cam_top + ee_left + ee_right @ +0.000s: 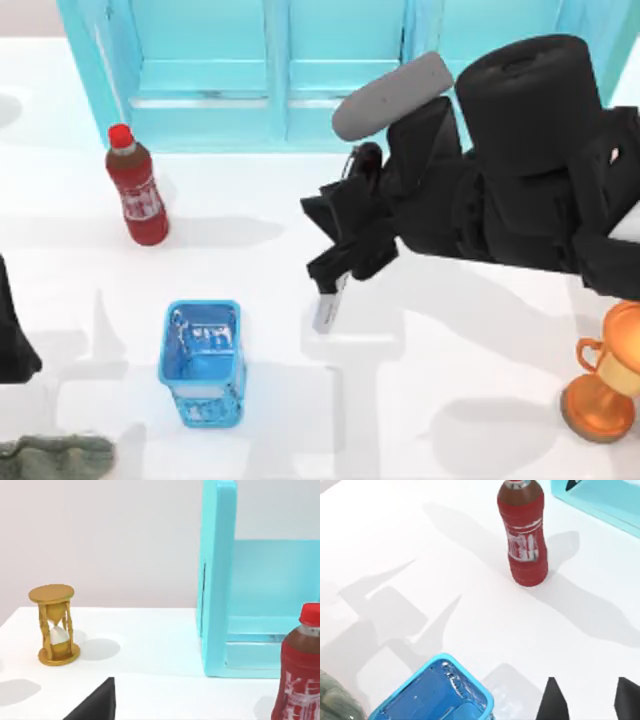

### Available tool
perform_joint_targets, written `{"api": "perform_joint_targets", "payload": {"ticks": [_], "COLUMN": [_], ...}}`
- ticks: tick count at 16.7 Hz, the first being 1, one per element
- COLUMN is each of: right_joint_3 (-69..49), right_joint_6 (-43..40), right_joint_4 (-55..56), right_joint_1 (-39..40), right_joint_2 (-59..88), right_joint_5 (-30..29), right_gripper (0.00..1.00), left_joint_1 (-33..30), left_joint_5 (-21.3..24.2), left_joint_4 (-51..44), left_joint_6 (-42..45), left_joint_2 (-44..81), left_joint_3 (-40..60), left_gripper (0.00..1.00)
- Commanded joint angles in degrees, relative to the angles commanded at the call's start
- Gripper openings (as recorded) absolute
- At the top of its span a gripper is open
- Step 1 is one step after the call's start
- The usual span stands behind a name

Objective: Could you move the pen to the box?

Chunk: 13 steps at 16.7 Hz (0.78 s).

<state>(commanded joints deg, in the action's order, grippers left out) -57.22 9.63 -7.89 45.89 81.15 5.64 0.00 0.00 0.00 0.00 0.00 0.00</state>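
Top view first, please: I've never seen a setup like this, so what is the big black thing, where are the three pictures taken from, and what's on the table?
The black shape is the right arm of a two-armed robot; the left arm waits at the table's left edge. One camera looks down from above, and one sits on each wrist. The right claw hangs over the pen, a pale stick on the white table. Its fingertips stand apart, so it is open and seems to hold nothing yet. Also there are a red bottle, a small blue mesh basket, a gold trophy, an hourglass and, at the back, the large light-blue box.
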Motion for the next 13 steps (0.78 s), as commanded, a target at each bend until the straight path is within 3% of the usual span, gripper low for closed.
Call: {"api": "perform_joint_targets", "payload": {"ticks": [8,13], "right_joint_3": [0.6,0.4], "right_joint_6": [-1.6,-8.2], "right_joint_4": [-2.5,-7.7], "right_joint_1": [-2.1,-13.6], "right_joint_2": [-2.3,-4.3], "right_joint_5": [2.2,6.9], "right_gripper": [0.0,0.0], "left_joint_1": [0.0,0.0], "left_joint_5": [0.0,0.0], "left_joint_4": [0.0,0.0], "left_joint_6": [0.0,0.0], "left_joint_2": [0.0,0.0], "left_joint_3": [0.0,0.0], "left_gripper": [1.0,1.0]}}
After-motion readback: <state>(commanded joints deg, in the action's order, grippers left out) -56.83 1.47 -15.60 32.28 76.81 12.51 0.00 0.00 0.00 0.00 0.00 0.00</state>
